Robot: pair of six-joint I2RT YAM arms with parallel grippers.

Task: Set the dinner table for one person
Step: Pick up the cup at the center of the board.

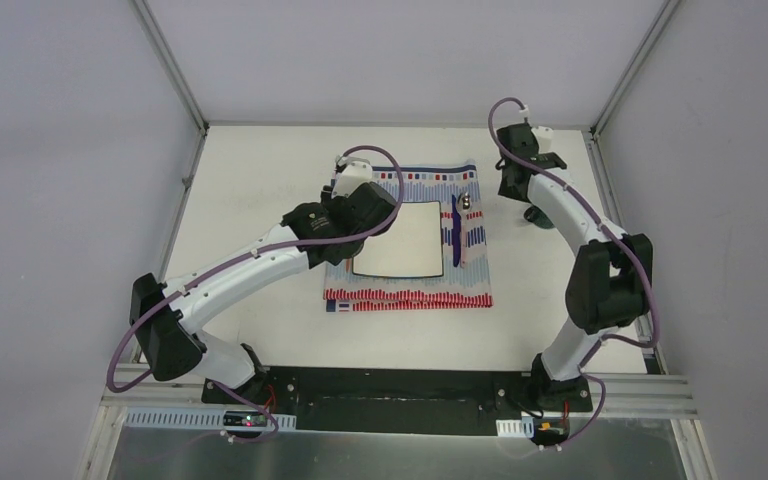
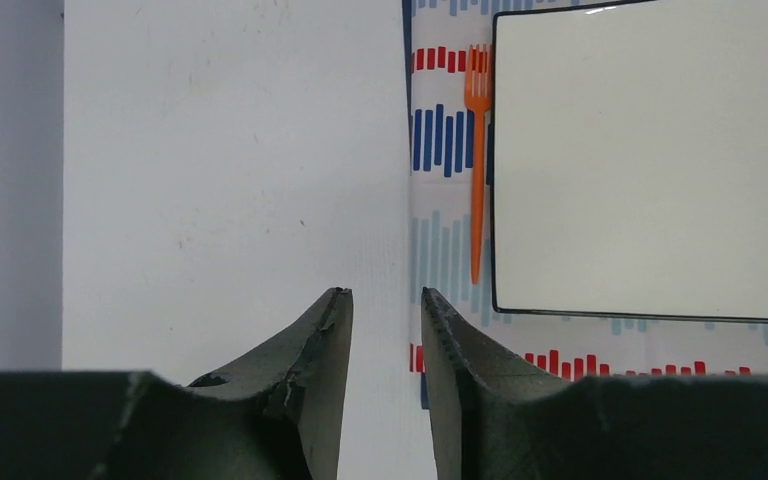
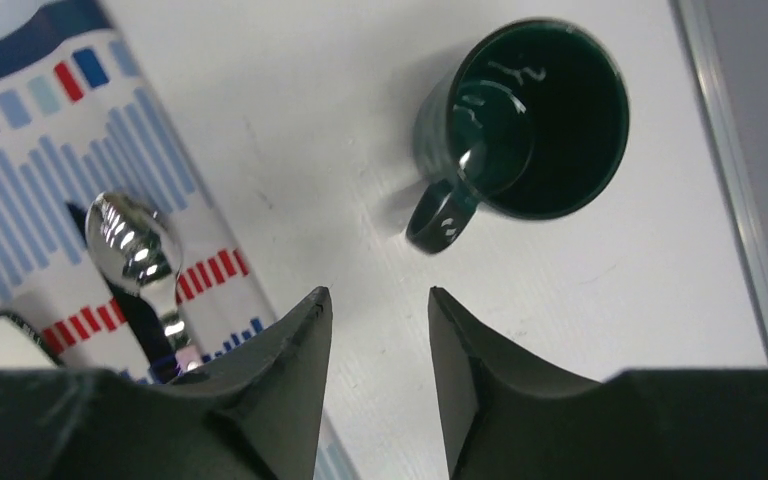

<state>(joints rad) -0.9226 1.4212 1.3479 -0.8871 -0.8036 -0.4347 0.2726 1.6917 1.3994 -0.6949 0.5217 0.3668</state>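
Top cam high at rear, looks down, wrist cams close over dinner table (image 2: pixel 210 150), all share striped cloth (image 1: pixel 410 292)

A dark green mug (image 3: pixel 535 120) stands upright on the white table (image 3: pixel 310 120), its handle pointing toward the gripper (image 3: pixel 378 297), whose jaws are parted around nothing. At left, a shiny spoon (image 3: pixel 132 248) lies on the striped cloth (image 3: pixel 30 170)

The left arm (image 1: pixel 250 268) reaches diagonally forward, the right arm (image 1: pixel 580 215) bends sharply; left tool (image 2: pixel 385 300) and right tool (image 3: pixel 380 300) narrowly parted, empty.
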